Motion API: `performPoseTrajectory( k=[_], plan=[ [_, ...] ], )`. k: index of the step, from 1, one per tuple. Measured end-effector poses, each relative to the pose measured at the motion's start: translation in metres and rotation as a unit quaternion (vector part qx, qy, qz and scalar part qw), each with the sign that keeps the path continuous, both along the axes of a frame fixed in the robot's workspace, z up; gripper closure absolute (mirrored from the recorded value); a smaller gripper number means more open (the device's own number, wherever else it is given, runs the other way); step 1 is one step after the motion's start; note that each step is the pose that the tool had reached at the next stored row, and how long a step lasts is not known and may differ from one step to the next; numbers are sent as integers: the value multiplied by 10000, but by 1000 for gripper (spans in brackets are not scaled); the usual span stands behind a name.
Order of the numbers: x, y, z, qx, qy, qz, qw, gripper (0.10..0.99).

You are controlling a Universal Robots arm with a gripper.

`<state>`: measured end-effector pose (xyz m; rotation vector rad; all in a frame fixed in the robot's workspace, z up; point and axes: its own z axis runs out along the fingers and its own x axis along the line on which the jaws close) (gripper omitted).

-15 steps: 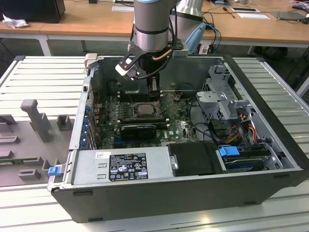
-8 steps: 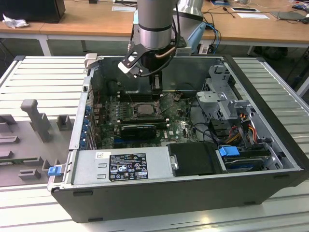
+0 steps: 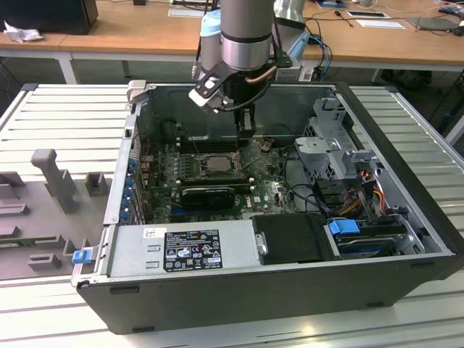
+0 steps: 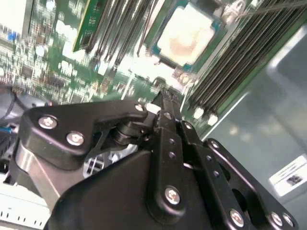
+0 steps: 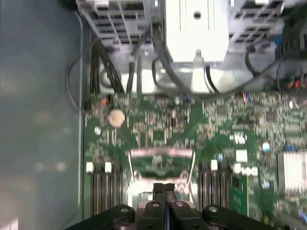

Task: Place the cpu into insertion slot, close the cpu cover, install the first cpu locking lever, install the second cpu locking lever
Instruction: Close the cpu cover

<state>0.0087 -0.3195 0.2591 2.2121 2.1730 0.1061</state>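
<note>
The gripper [image 3: 246, 130] hangs from the arm into the open computer case [image 3: 406, 239], low over the green motherboard [image 3: 272, 196]. In both wrist views its two black fingers [image 5: 158, 194] lie pressed together along their whole length, the jaws shut with nothing visible between them. The cpu [image 4: 187, 36] lies a short way ahead of the fingertips in the second wrist view, its pale silvery-beige face up, seated flat in the insertion slot [image 3: 192, 167] and clear of the jaws. Directly past the fingertips in the first wrist view stands a thin metal frame with a large window, the cpu cover [image 5: 160, 153], through which the board behind shows. It appears lifted off the socket rather than lying on the chip, and in the exterior view it shows as a tilted square [image 3: 255, 148] just under the jaws. Whether the fingertips touch its edge cannot be told. Long dark memory slots [image 5: 108, 191] run on either side of the jaws, parallel to the fingers. Farther ahead of the jaws in the first wrist view sits a round coin battery [image 5: 116, 118], and beyond it black cables [image 5: 158, 62] run toward a pale metal drive cage [image 5: 196, 28].
</note>
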Motion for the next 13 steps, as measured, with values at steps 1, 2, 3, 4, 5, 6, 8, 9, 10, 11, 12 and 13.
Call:
performPoseTrajectory(
  k=[1, 2, 3, 4, 5, 6, 8, 9, 10, 11, 12, 13],
  plan=[
    [51, 0, 0, -1, 2, 0, 10000, 980],
    [133, 1, 0, 0, 3, 1, 10000, 980],
    [156, 2, 0, 0, 3, 0, 10000, 980],
    [182, 2, -1, 1, 3, 0, 10000, 980],
    [207, 3, -1, 1, 3, 1, 10000, 980],
    [236, 4, -1, 1, 3, 1, 10000, 980],
    [288, 7, 0, 0, 3, 1, 10000, 980],
    [319, 8, 0, 0, 3, 1, 10000, 980],
    [352, 8, -1, 0, 3, 1, 10000, 980],
    [406, 11, -3, 1, 3, 2, 10000, 980],
    [439, 12, -7, 0, 3, 1, 10000, 980],
    [454, 12, -12, 0, 3, 1, 10000, 980]
  ],
)
